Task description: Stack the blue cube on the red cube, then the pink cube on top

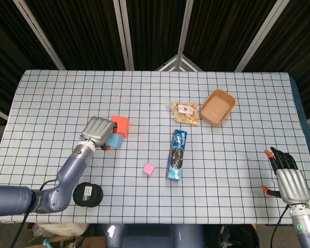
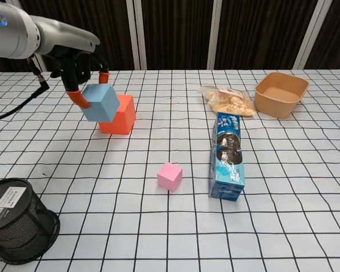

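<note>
Nearest the robot, a black mesh cup (image 2: pixel 20 226) stands at the left front of the checked table (image 2: pixel 306 187), apart from the work. The right hand (image 1: pixel 290 181) is held above the table at the right front edge with its fingers spread and nothing in them — parked, by the look of it, so that the stacking is left to the other arm.

In the middle ground the pink cube (image 2: pixel 170 176) sits alone on the cloth, just left of a blue packet of biscuits (image 2: pixel 227 156) that lies lengthwise. The pink cube is untouched, which fits its place as the last block in the order.

Further back, the left hand (image 2: pixel 79 59) grips the blue cube (image 2: pixel 100 102) from above, fingers clamped on its upper sides. The cube hangs tilted and clear of the table, overlapping the near left corner of the red cube (image 2: pixel 120 115) in the chest view — a carry height probably chosen so that it can pass over the red cube's top face. It is not yet centred over that face, nor level; the tilt would need correcting before release, or the block may slide off.

Farthest, a clear bag of snacks (image 2: pixel 229 100) and a brown paper bowl (image 2: pixel 280 93) lie at the right rear, well apart from the cubes.
</note>
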Robot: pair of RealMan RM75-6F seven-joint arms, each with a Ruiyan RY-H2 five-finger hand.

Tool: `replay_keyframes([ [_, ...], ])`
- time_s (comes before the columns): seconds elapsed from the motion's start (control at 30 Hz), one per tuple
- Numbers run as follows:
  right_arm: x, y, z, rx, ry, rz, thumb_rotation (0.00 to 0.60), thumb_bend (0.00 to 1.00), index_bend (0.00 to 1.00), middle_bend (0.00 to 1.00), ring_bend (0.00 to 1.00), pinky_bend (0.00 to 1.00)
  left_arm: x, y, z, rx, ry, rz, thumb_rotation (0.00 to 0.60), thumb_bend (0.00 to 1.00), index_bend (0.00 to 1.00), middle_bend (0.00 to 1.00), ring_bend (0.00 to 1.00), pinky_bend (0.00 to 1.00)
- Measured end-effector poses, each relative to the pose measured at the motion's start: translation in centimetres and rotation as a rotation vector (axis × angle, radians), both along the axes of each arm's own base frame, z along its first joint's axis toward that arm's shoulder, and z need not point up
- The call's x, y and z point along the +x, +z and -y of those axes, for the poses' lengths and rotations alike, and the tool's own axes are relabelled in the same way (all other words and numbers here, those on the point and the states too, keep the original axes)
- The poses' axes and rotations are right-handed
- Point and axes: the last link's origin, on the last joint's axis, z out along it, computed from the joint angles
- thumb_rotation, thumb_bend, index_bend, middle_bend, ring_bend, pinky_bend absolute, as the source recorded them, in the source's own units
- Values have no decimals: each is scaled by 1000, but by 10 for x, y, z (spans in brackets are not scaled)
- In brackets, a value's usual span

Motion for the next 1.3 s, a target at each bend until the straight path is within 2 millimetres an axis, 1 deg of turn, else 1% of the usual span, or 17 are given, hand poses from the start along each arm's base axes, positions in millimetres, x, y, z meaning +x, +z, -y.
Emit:
replay_keyframes([
  [0.17,-1,2,0,-9,-6,-3,600,95,26,10,58,87,8,4,-13,39,33,-15,600,472,546,815,645,693],
  [0.5,-6,3,2,-24,-34,-24,600,95,26,10,58,87,11,7,-36,48,70,-35,600,471,547,815,645,693],
  [0.77,-10,4,5,-35,-66,-40,600,95,26,10,58,87,5,8,-54,33,70,-54,600,471,548,816,645,693],
  [1.03,-18,5,10,-43,-111,-48,600,95,26,10,58,87,-5,7,-74,24,101,-60,600,471,548,816,645,693],
  [1.3,-21,5,12,-49,-128,-53,600,95,26,10,58,87,-5,0,-83,2,102,-44,600,471,548,816,645,693],
])
